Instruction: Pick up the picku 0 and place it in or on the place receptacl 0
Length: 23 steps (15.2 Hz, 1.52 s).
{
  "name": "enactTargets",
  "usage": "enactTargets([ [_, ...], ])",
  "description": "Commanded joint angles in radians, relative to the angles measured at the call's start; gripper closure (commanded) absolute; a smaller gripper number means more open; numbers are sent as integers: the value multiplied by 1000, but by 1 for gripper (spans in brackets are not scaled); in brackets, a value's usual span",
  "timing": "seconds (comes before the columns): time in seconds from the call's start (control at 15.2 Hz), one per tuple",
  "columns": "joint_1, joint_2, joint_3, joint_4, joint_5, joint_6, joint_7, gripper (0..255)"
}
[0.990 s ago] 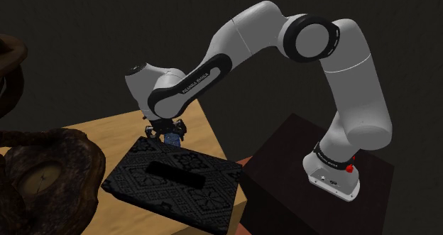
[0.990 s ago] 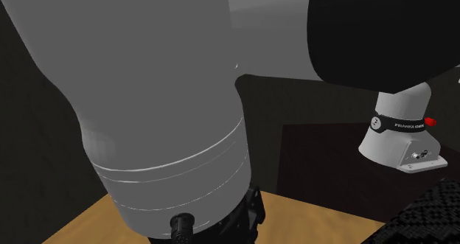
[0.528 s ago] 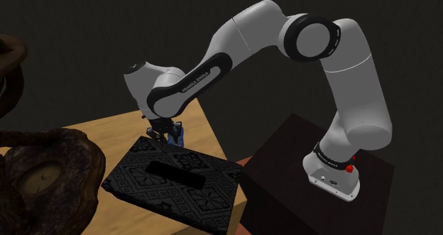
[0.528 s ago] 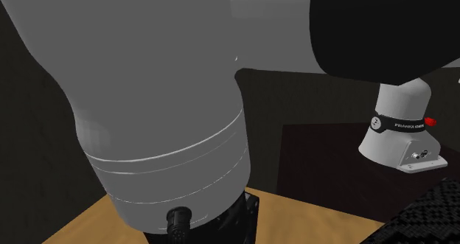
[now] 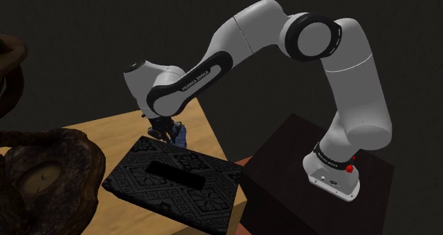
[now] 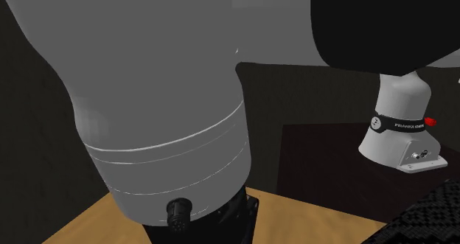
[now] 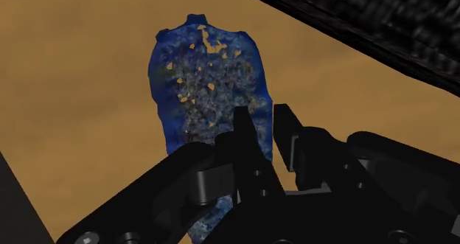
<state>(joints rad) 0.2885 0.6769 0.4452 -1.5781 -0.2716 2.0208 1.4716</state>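
"FRANKA EMIKA" in white stands on the arm's dark forearm band [image 5: 186, 84] and on its black base band [image 6: 402, 122], toward four o'clock.

A light wooden table [image 5: 115, 137] stands before a dim, dark grey wall [image 5: 85, 35].

Table [image 5: 117, 127] under the claw [image 5: 165, 130]: tan, wood-look, matt, with faint grain visible. Lump [image 7: 206, 73] just ahead of the claw: mottled blue with orange flecks, rough and pitted, dull. Slab [image 5: 174, 177] beside the claw: black, with a fine repeating raised pattern like woven cloth or embossing and a faint sheen on the ridges. Claw itself: black, matt, hard-looking. Arm [image 5: 241, 35] above it: white shell, smooth, soft satin shine; joints darker. Stand [image 5: 284, 148] well behind the claw: dark maroon, flat, matt.
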Motion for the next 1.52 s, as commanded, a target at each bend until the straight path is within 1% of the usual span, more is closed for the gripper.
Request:
enactTargets([
  [0.0,-3,-10,3,1,5,-17,-3,255],
  [0.59,-12,-70,21,31,31,-104,-15,255],
  [0.66,-10,-61,19,32,28,-95,-14,255],
  [0.73,-10,-61,19,32,28,-95,-14,0],
  [0.79,-112,-120,59,-101,105,47,-114,0],
  [0.86,-216,-156,108,-210,192,173,-233,0],
  [0.92,-322,-171,164,-298,290,279,-372,0],
  [0.99,-383,-168,199,-336,344,328,-452,0],
  [1.45,-344,-102,178,-343,311,400,-430,0],
])
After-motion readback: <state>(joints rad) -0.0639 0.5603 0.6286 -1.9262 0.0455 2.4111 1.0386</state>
